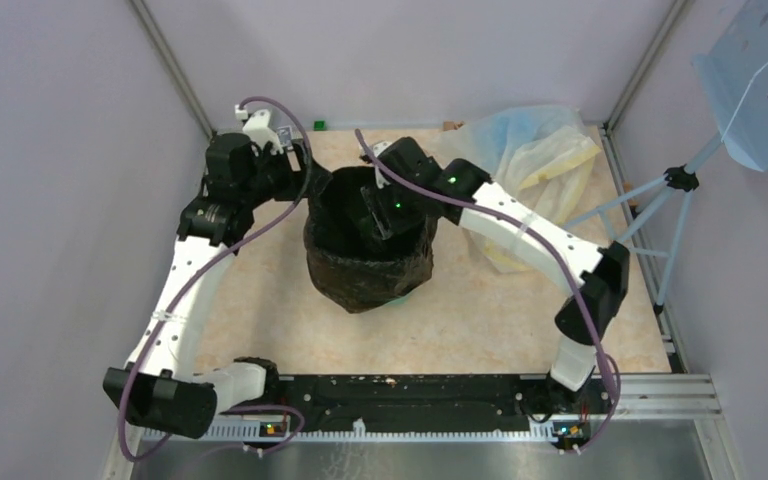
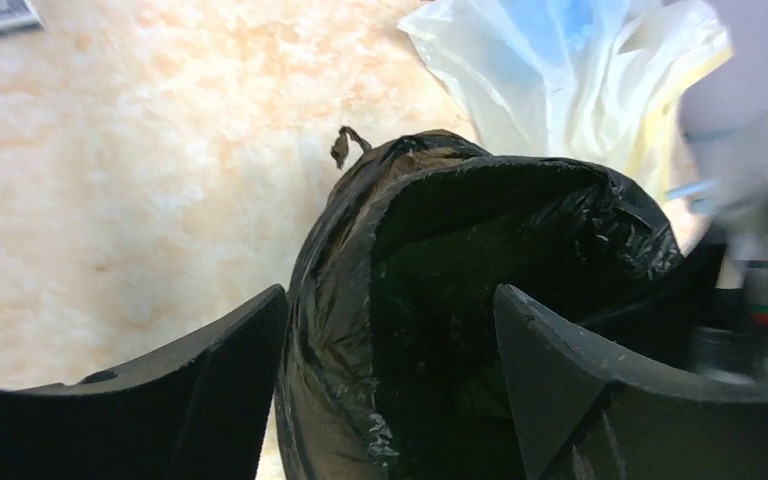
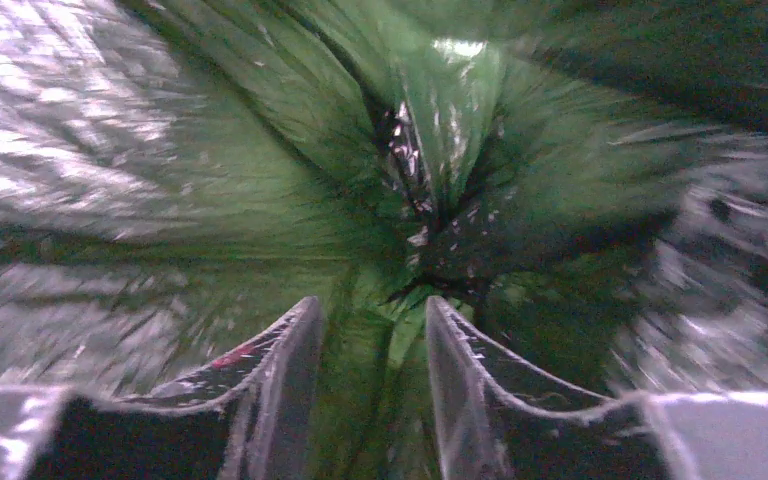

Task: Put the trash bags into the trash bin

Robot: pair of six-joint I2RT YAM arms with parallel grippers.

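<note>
Right claw [image 3: 370, 305]: just inside the bin's mouth, fingers a little apart, pinching nothing we can see; crinkled black film lies just ahead.
Left claw [image 2: 390, 300]: at the bin's far-left rim, fingers spread astride the covered edge, not clamped.
Trash bag [image 1: 360, 275]: lining the bin [image 1: 403, 296], mouth folded out over the rim, skirt hanging down the outer walls.
Step, as we judge it: seating the liner.
How we'd do it well: press the film slowly toward the bin's floor, pin the rim fold so it cannot slide inward, and keep fingertips from snagging the thin plastic.
</note>
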